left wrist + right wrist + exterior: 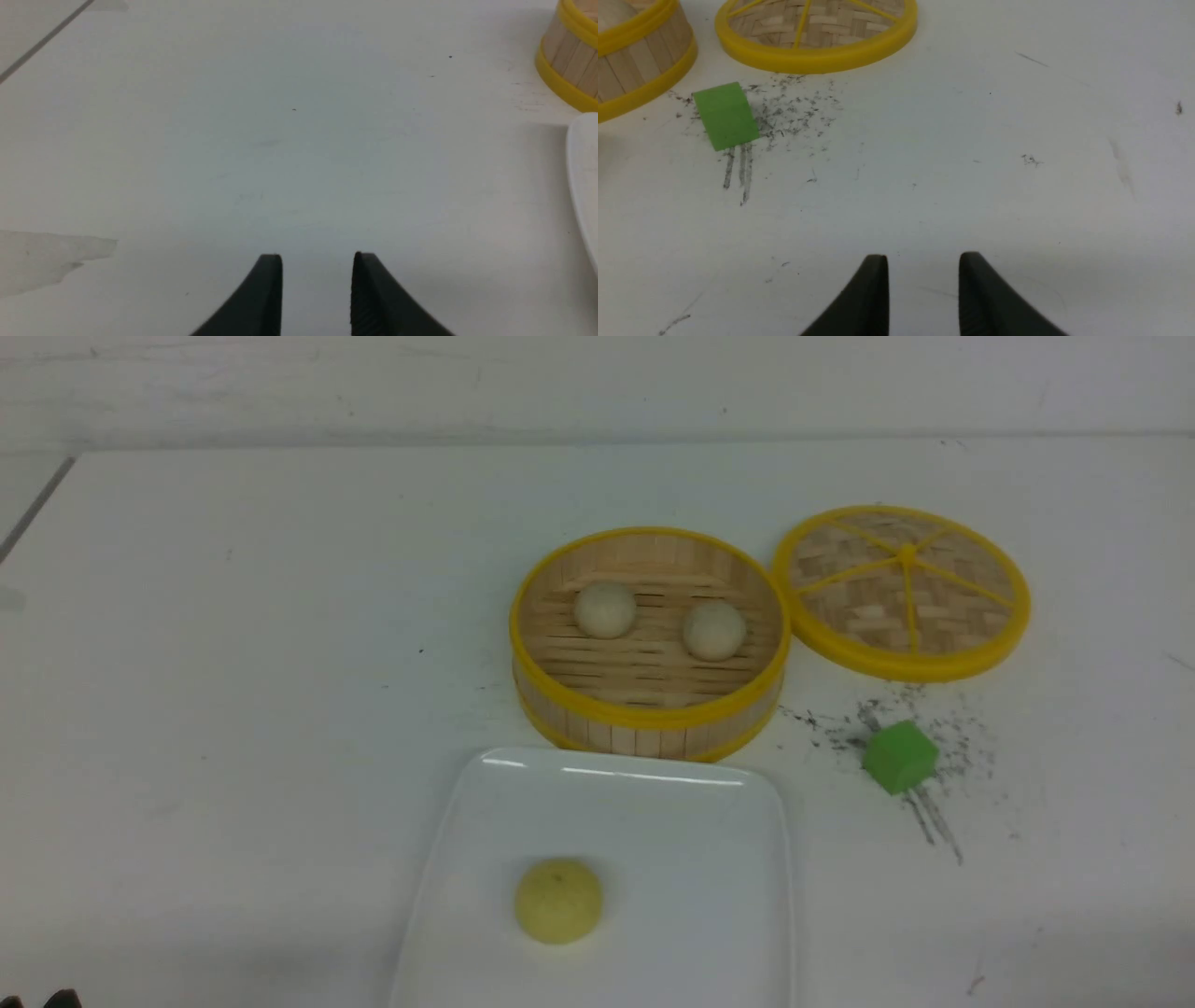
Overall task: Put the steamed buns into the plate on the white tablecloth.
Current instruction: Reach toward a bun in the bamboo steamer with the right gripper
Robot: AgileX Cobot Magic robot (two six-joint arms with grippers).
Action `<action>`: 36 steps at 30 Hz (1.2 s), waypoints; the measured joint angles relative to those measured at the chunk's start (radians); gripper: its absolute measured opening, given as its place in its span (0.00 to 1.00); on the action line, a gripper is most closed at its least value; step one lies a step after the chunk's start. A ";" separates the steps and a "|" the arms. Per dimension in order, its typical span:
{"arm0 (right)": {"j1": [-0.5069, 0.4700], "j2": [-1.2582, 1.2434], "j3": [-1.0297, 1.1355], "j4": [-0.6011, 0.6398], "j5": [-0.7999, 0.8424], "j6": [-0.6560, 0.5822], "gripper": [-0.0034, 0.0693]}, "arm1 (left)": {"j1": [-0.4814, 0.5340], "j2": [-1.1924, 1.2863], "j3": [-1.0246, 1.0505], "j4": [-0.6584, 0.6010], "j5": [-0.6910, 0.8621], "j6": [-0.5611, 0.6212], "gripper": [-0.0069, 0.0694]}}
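Front view, Inspector A: the white tablecloth [233, 709] covers the desk. The plate [709, 896] sits just before the open steamer [644, 719], with the lid [906, 593] beside it. Both steamed buns [605, 609] [714, 630] lie inside the steamer, apart. Risks?

Inspector B: Likely hazards are three. A claw could clip the steamer's raised wall on descent. A soft dome could be squashed or slip from the grip. A bun could be confused with the yellower bun [558, 900] already on the plate. Left claw [317, 261] and right claw [923, 259] are both parted and empty, well apart from the steamer.

Inspector A: Materials?

Inspector B: The cloth is matte and scuffed. The plate is a glossy rounded rectangle. The steamer is slatted bamboo, yellow-rimmed. The buns are pale matte domes.
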 joint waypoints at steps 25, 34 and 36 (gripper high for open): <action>0.000 0.000 0.000 -0.001 0.000 0.000 0.38 | 0.000 0.000 0.000 0.004 0.000 0.000 0.41; 0.000 0.000 0.008 0.217 -0.041 0.157 0.38 | 0.000 0.000 0.002 -0.435 -0.010 -0.348 0.41; 0.000 0.000 0.008 0.361 -0.046 0.256 0.38 | 0.000 0.000 0.003 -0.591 -0.010 -0.472 0.41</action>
